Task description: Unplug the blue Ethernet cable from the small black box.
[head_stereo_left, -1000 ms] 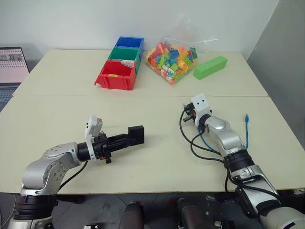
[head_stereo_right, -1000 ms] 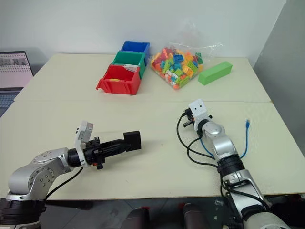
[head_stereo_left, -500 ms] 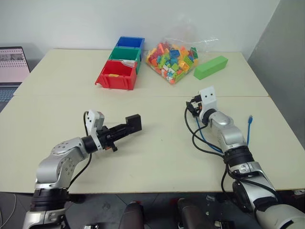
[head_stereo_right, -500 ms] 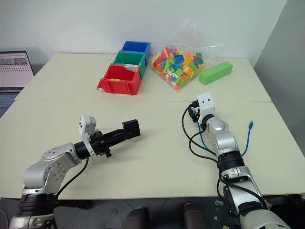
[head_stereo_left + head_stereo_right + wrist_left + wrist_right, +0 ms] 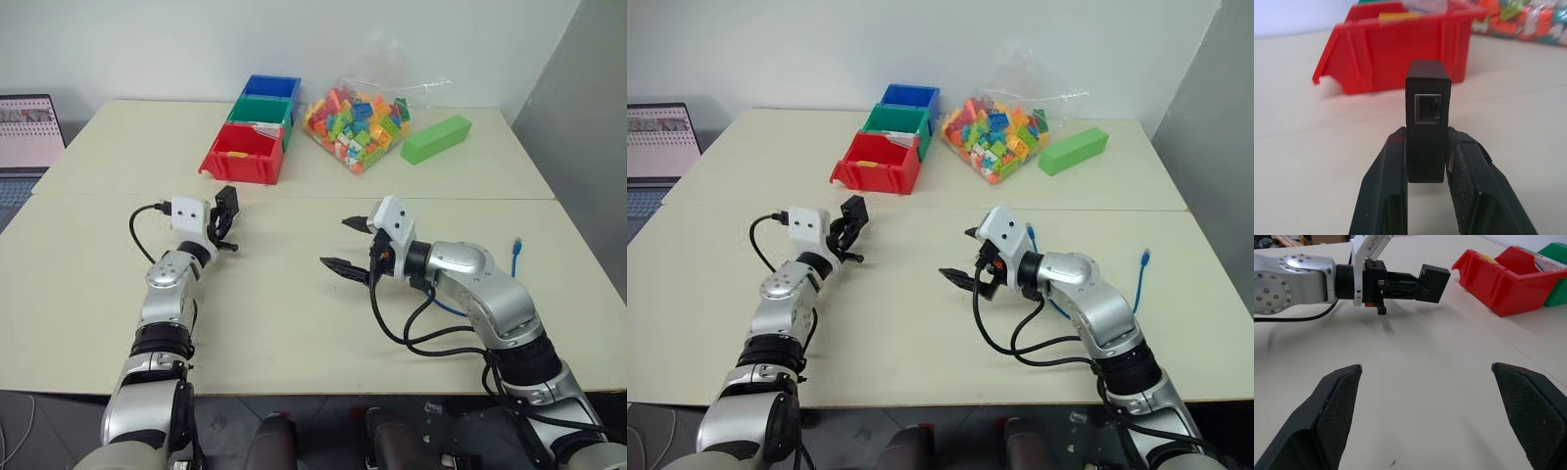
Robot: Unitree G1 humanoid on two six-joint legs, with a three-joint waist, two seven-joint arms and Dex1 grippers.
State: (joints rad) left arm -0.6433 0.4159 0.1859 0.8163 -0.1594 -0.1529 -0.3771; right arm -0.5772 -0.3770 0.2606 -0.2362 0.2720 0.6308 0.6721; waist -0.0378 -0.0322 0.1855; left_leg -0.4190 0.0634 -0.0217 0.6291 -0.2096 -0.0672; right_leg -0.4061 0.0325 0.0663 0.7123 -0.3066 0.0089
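Note:
My left gripper [image 5: 1427,147] is shut on the small black box [image 5: 1428,122], held just above the table and pointing toward the red bin. The box's port [image 5: 1428,108] faces back toward the gripper and has nothing plugged into it. The same box [image 5: 226,203] sits left of centre in the left eye view. My right gripper [image 5: 338,245] hovers open and empty over the middle of the table, pointing left toward the box [image 5: 1432,281]. The blue Ethernet cable [image 5: 516,247] lies on the table at the right, partly hidden behind my right arm.
A red bin [image 5: 240,155], green bin [image 5: 257,111] and blue bin [image 5: 267,86] stand in a row at the back. Beside them are a bag of coloured bricks [image 5: 355,117] and a green block [image 5: 436,138]. A laptop [image 5: 29,132] sits at the far left.
My left arm swung forward and left with the box, now aiming at the red bin. My right arm drew back, turned leftward, and its fingers now show spread open.

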